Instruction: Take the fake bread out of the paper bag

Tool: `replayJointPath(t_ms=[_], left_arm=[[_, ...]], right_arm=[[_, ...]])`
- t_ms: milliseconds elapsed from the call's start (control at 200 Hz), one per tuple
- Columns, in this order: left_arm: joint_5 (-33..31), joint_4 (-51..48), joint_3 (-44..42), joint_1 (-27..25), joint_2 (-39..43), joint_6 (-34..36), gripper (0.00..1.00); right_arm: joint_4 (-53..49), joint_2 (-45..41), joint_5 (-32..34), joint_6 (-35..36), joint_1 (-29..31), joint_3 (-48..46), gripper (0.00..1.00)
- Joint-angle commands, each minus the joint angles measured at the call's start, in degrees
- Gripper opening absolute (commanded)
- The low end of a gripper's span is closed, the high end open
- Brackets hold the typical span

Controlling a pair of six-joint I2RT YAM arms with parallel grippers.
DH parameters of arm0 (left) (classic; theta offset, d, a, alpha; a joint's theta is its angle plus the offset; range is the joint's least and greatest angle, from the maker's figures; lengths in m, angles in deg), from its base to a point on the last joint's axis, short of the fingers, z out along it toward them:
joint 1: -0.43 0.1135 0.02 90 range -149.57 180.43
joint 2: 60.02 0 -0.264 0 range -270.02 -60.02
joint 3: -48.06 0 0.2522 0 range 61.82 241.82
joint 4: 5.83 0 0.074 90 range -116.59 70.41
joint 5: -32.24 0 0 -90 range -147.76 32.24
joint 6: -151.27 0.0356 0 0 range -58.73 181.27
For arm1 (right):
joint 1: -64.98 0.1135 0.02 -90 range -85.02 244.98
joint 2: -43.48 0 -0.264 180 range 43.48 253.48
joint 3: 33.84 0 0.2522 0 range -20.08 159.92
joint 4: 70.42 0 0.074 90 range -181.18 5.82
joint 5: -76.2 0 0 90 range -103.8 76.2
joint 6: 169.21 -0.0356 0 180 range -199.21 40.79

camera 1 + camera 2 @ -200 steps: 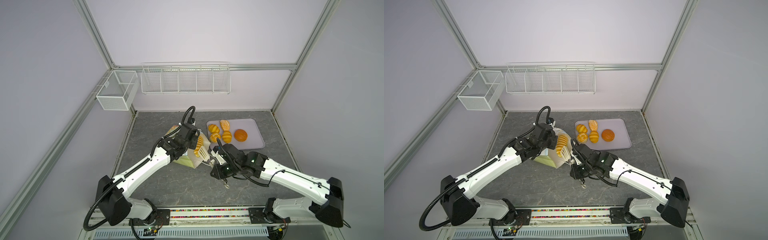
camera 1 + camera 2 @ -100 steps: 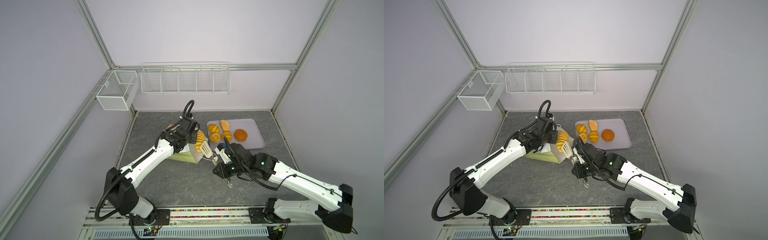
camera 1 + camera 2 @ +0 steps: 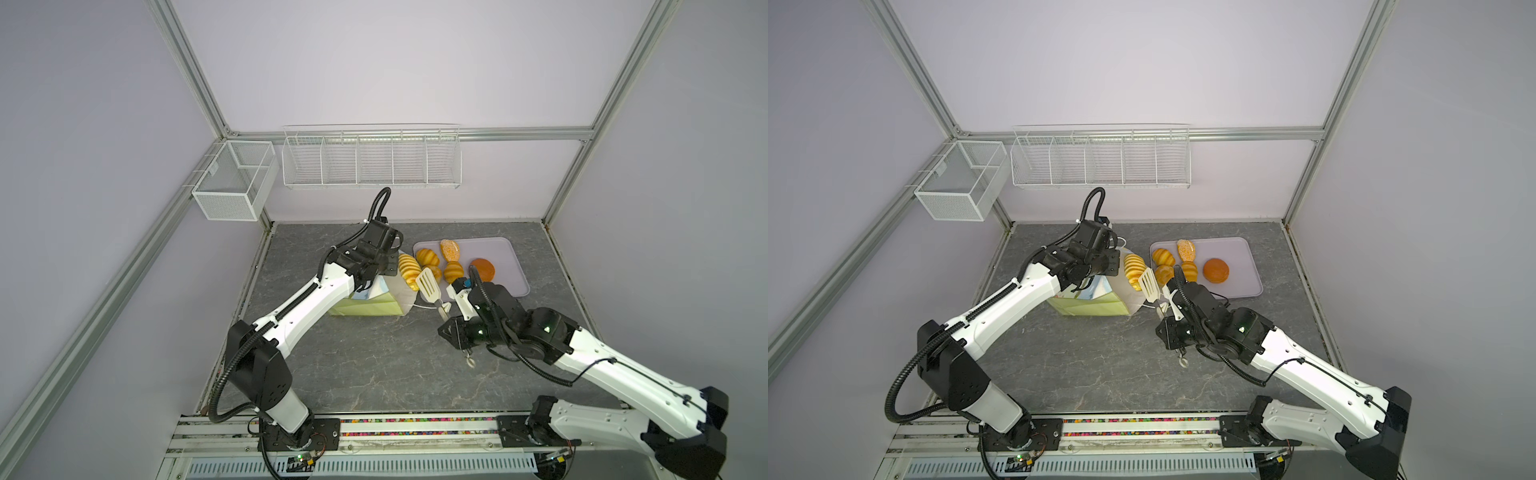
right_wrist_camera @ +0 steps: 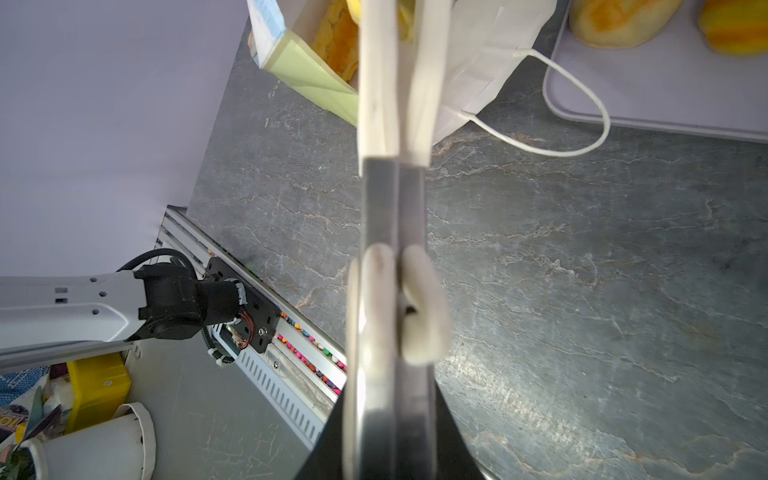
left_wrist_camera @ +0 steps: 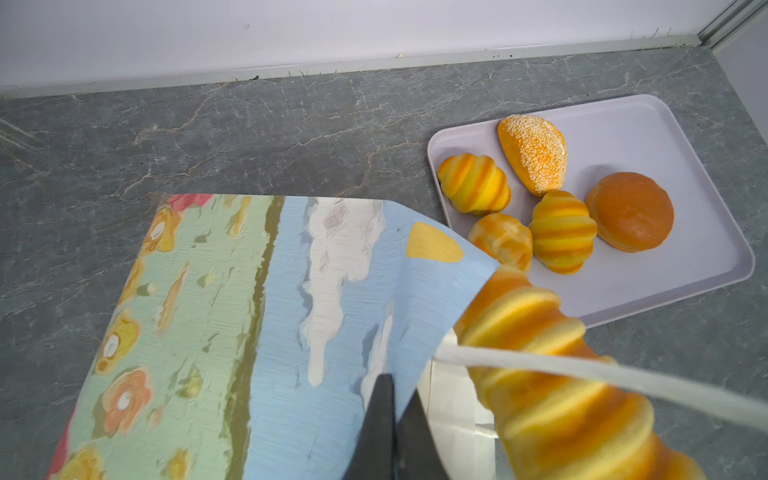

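Left gripper [image 5: 392,419] pinched shut on paper bag [image 5: 266,316] rim. Right gripper [image 4: 390,440] clamped on tongs [image 3: 428,286], head at striped loaf [image 3: 408,267] in bag mouth.

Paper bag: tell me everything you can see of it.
The paper bag lies on its side on the grey table, mouth toward the lilac tray. Pale yellow-green sides, white inside, a painted sky-and-flowers print facing up, white cord handles. The left gripper, shut, pinches its upper mouth edge; a long striped loaf pokes out.
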Motion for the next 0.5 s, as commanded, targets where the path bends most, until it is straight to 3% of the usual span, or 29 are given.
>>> replayJointPath(t_ms=[0, 235, 495], left_arm=[[3.55, -1.77, 3.23, 0.20, -1.97, -1.98, 0.00], [5.55, -3.34, 5.38, 0.20, -3.33, -1.08, 0.00], [11.93, -1.09, -1.29, 0.20, -0.34, 4.86, 0.00]], right_arm=[[2.28, 0.41, 0.16, 3.48, -2.55, -0.78, 0.07], [3.02, 6.86, -6.10, 6.20, -3.49, 0.57, 0.07], [3.24, 12.92, -7.88, 6.70, -1.33, -1.43, 0.07]])
